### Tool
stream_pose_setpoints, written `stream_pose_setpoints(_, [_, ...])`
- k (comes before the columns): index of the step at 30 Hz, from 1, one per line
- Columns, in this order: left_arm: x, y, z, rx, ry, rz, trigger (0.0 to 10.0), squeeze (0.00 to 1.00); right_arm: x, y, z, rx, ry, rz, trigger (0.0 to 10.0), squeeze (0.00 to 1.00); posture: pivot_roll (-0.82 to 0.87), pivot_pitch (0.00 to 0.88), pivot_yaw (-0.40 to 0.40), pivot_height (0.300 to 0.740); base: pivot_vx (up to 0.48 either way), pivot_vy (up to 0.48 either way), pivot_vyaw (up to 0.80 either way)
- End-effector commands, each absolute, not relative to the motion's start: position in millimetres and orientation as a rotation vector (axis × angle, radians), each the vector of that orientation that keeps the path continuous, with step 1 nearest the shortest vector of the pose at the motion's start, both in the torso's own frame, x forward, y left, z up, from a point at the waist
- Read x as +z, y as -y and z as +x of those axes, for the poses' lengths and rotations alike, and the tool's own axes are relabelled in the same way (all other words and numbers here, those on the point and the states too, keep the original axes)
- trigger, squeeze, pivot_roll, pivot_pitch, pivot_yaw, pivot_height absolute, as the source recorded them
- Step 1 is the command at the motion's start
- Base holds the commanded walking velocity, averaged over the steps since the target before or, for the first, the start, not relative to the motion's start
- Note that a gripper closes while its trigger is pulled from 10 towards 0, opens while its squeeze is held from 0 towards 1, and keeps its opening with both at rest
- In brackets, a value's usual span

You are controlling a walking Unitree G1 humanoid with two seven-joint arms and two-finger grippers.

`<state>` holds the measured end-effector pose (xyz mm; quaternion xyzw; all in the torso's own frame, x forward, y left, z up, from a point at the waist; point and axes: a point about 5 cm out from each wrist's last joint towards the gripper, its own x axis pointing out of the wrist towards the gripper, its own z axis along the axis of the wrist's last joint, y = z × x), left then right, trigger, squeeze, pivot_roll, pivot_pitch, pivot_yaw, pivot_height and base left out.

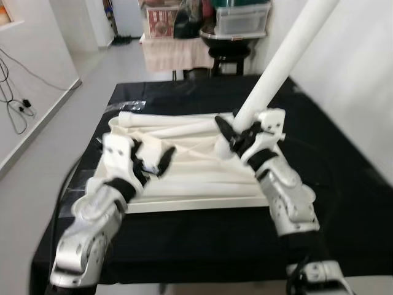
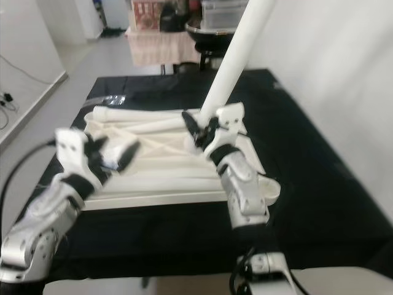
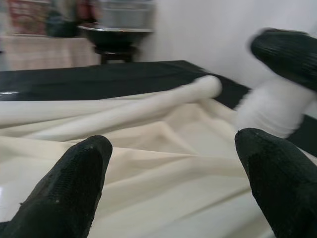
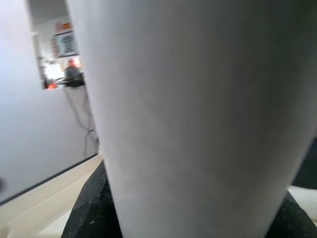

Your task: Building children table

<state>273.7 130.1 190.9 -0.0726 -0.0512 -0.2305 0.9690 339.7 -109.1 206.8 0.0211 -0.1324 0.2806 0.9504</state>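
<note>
A cream tabletop [image 1: 202, 200] lies upside down on the black cloth, with loose white legs [image 1: 178, 129] lying across it. My right gripper [image 1: 236, 136] is shut on a white table leg [image 1: 276, 67] that stands tilted up and to the right, its lower end [image 1: 224, 149] in the air above the tabletop near the right side. In the right wrist view the same leg [image 4: 193, 119] sits between the black fingers [image 4: 94, 208]. My left gripper [image 1: 153, 161] hovers open over the left part of the tabletop, its fingertips [image 3: 79, 173] spread wide with nothing between them.
The black-covered table [image 1: 344, 184] extends to the right and front of the tabletop. Behind it stand a dark stool [image 1: 228, 56] with plastic boxes [image 1: 242, 18] and a cloth-draped stand [image 1: 175, 52]. Cables [image 1: 18, 107] hang on the left wall.
</note>
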Motion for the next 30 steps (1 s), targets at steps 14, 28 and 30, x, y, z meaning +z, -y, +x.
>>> stream_pose_setpoints(14, [165.9, -111.5, 247.5, -0.609, 0.001, -0.071, 10.0, 0.00, 196.7, 120.3, 319.1, 0.797, 0.208, -0.142, 10.0, 0.00, -0.12, 0.000, 0.031, 0.740, 0.000, -0.304, 0.00])
stream_pose_setpoints(28, [154.6, -120.6, 240.5, -0.550, -0.019, 0.091, 10.0, 0.00, 189.6, 125.3, 332.8, 0.861, 0.087, -0.230, 10.0, 0.00, -0.11, 0.000, 0.024, 0.740, 0.000, 0.000, 0.00])
stream_pose_setpoints(30, [154.8, -120.4, 239.5, -0.548, -0.015, 0.105, 10.0, 0.00, 190.4, 124.4, 335.5, 0.889, 0.080, -0.218, 10.0, 0.00, -0.11, 0.004, 0.026, 0.740, 0.000, 0.000, 0.00])
